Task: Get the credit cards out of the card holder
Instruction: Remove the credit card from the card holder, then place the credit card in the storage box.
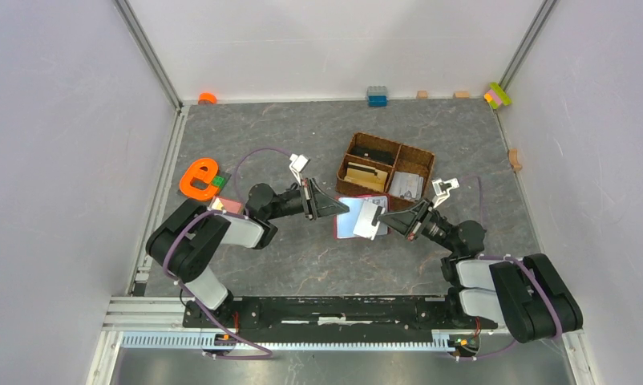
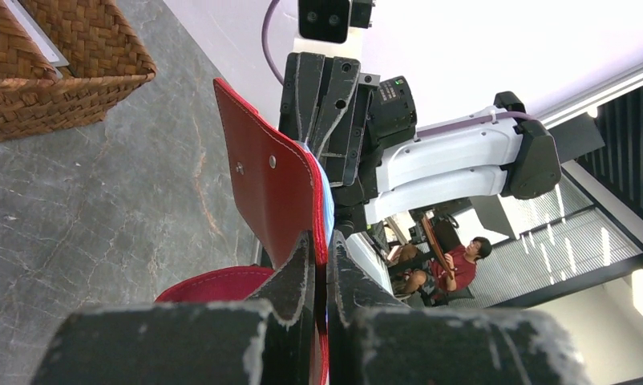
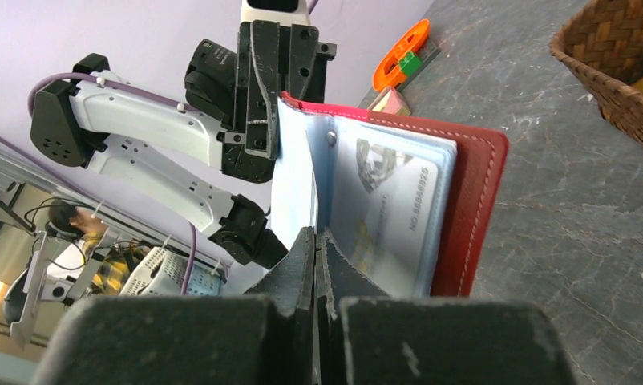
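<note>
Dark red card holder [image 3: 475, 208] is open, white-grey credit card [image 3: 390, 204] in its sleeve.

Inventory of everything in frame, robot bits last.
holder: 1, dark red, open, centre, between grippers
cards: several visible, white-grey, one sleeved inside holder, one in right gripper, others in basket
basket: 1, brown wicker, behind holder
letter e: 1, orange, left side
green block: 1, green, beside letter e
pink block: 1, pink, near letter e
blue block: 1, blue, far wall
tan blocks: 3, tan, two far wall, one right edge
stack: 1, multicolour, far-right corner
orange piece: 1, orange, far-left corner
left gripper: 1, black, shut on holder's cover
right gripper: 1, black, shut on a white-grey card
</note>
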Action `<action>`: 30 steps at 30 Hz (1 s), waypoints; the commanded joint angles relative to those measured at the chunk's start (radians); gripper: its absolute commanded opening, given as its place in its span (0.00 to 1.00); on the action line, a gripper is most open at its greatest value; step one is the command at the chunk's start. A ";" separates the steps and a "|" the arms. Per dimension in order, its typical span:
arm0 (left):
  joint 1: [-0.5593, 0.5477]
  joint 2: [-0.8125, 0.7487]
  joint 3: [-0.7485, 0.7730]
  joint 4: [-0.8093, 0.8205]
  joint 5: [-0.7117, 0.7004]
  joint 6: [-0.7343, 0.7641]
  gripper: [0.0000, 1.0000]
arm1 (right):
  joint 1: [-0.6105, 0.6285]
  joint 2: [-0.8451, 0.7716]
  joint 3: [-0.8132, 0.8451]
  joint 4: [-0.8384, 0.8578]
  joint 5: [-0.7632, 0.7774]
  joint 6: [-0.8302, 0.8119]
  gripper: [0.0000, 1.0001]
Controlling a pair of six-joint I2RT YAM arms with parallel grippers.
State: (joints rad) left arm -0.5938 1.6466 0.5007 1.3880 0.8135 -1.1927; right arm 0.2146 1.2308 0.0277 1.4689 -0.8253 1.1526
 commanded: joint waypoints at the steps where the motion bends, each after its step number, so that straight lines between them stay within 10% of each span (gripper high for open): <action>1: 0.016 -0.028 -0.013 0.104 -0.021 -0.042 0.02 | -0.029 0.007 -0.017 0.126 -0.006 0.019 0.00; 17: 0.072 -0.182 -0.016 -0.506 -0.210 0.270 0.02 | -0.240 -0.048 -0.045 0.047 -0.033 0.053 0.00; 30: 0.072 -0.184 0.007 -0.605 -0.244 0.284 0.02 | -0.285 0.030 0.152 -0.332 0.004 -0.064 0.00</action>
State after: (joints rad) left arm -0.5232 1.4784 0.4675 0.7849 0.5808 -0.9527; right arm -0.0624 1.2423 0.1009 1.2827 -0.8436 1.1664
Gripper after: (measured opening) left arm 0.053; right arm 0.004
